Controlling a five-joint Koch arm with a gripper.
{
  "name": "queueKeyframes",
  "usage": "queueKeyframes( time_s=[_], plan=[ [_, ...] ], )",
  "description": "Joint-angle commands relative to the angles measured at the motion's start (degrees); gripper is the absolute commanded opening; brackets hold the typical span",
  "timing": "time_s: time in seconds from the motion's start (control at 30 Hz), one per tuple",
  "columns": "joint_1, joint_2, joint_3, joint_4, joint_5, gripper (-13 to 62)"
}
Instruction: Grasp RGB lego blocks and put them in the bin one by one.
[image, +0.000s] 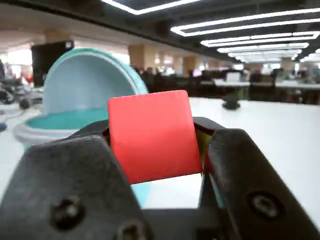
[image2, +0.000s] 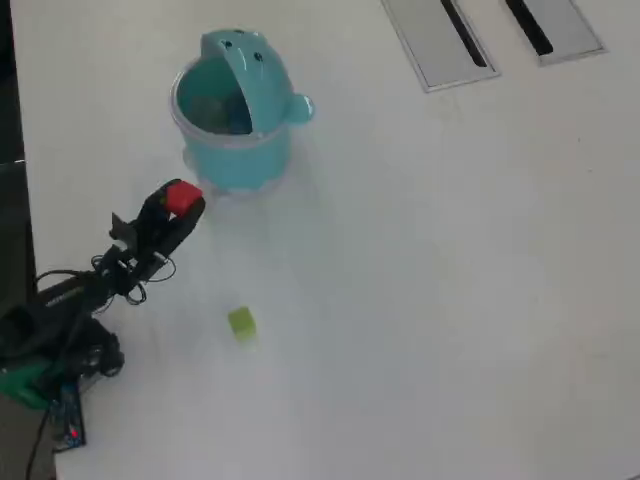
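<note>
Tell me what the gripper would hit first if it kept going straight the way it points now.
Probably the round light-teal plastic bin: the black gripper, shut on the small red plastic block, points at the bin's near wall in the overhead view. Its height is unclear, so it might clear the rim.

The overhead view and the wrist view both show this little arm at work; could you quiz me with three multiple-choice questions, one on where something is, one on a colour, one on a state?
1. In the overhead view, where is the yellow-green block?
A. on the table, below the bin
B. inside the bin
C. on a grey panel

2. What colour is the block in the gripper?
A. blue
B. red
C. yellow-green

3. How is the bin's lid?
A. shut
C. flipped open
B. missing

Answers: 1 A, it lies apart from the teal bin. 2 B, the red block sits between the fingers. 3 C, the bin's inside shows.
</note>
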Motion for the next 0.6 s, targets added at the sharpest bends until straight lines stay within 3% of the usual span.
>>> queueKeyframes(
  time_s=[0.0,0.13,0.33,0.57],
  plan=[
    [-0.97,-0.62,-7.65,-2.37,-5.63,0.8],
    [-4.66,-7.47,-13.97,-2.81,-8.35,0.8],
    [-11.69,-25.31,-36.74,-0.62,-13.54,0.9],
    [-13.89,-30.06,-47.99,8.17,-13.36,1.1]
  ],
)
